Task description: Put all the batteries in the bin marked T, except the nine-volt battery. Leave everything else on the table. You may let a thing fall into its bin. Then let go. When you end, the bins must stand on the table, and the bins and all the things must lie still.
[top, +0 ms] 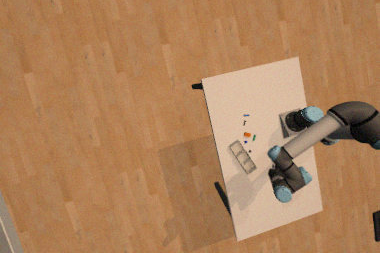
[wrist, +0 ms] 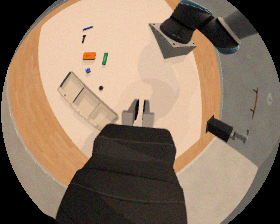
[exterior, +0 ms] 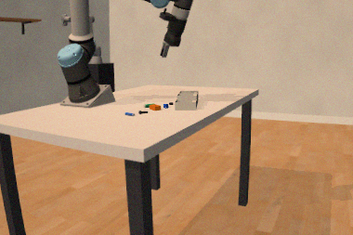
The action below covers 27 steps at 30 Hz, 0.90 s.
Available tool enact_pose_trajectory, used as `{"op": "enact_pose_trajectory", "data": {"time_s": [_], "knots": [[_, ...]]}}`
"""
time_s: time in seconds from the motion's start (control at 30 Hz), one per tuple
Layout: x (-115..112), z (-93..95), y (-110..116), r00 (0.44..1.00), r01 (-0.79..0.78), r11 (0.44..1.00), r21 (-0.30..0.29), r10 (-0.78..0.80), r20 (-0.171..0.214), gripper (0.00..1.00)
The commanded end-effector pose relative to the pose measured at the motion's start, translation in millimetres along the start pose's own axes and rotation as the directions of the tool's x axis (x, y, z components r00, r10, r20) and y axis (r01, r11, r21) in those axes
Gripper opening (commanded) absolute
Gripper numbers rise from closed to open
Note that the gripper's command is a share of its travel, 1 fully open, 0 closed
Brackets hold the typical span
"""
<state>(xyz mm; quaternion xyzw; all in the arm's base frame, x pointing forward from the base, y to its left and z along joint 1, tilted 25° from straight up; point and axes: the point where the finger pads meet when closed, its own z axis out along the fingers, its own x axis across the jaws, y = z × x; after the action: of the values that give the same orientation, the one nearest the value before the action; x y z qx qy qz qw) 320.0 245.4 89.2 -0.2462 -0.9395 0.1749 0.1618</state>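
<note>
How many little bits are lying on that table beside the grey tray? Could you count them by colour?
Blue pieces: 2
Dark pieces: 2
Orange block: 1
Green piece: 1
Total: 6

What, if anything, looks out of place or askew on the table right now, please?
Nothing stands out. The grey bin stands upright on the table, the small items lie loosely beside it, and the gripper hangs high above, jaws nearly shut and empty.
</note>
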Motion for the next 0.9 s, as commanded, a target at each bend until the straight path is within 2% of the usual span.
{"op": "enact_pose_trajectory", "data": {"time_s": [0.0,0.03,0.13,0.27,0.37,0.43,0.53,0.6,0.7,0.83,0.87], "knots": [[-15,-6.0,-15,0.992,-0.116,0.993,-0.026,0.117,0.049,0.31],[-15,-6.0,-15,0.992,-0.116,0.993,-0.026,0.117,0.049,0.31],[-28,-10.8,-31,0.969,-0.227,0.972,-0.057,0.232,0.088,0.31],[-28,-10.8,-31,0.968,-0.231,0.971,-0.058,0.236,0.089,0.31],[-41,-15.3,-47,0.927,-0.343,0.934,-0.097,0.353,0.123,0.31],[-41,-15.3,-47,0.927,-0.343,0.934,-0.097,0.353,0.123,0.31],[-54,-19.5,-63,0.874,-0.445,0.885,-0.138,0.462,0.148,0.31],[-54,-19.5,-63,0.871,-0.45,0.882,-0.141,0.468,0.149,0.31],[-65,-23.4,-80,0.807,-0.539,0.822,-0.184,0.566,0.165,0.31],[-65,-23.4,-80,0.8,-0.548,0.815,-0.189,0.577,0.167,0.31],[-69,-24.9,-87,0.77,-0.582,0.786,-0.208,0.615,0.171,0.31]]}}
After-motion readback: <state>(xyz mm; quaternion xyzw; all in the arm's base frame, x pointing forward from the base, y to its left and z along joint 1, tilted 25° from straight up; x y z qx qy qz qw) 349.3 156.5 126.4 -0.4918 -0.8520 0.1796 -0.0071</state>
